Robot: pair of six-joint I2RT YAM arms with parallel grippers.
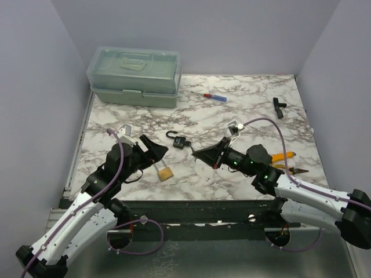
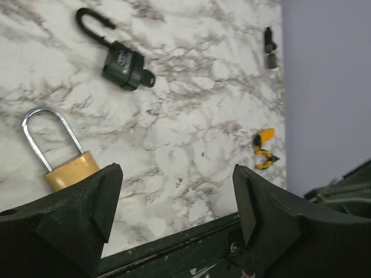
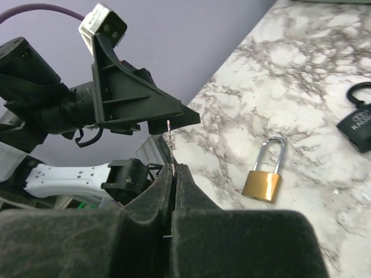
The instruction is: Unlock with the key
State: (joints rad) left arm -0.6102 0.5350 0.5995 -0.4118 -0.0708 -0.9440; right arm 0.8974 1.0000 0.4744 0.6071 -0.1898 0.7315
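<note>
A brass padlock [image 1: 166,172] with a silver shackle lies on the marble table between my two grippers; it also shows in the left wrist view [image 2: 69,168] and the right wrist view [image 3: 264,182]. My right gripper [image 1: 195,153] [image 3: 175,168] is shut on a thin key [image 3: 170,142], whose blade sticks out edge-on past the fingertips, right of the brass padlock. My left gripper [image 1: 155,149] [image 2: 177,174] is open and empty, just above and left of the brass padlock. A black padlock [image 1: 178,141] [image 2: 122,66] [image 3: 359,124] lies just beyond.
A green toolbox [image 1: 136,75] stands at the back left. A red-and-blue screwdriver [image 1: 214,97] and a black T-shaped tool [image 1: 279,106] lie at the back. Orange-handled pliers [image 1: 287,162] [image 2: 264,147] lie by my right arm. The table's dark front rail [image 2: 174,243] is close below.
</note>
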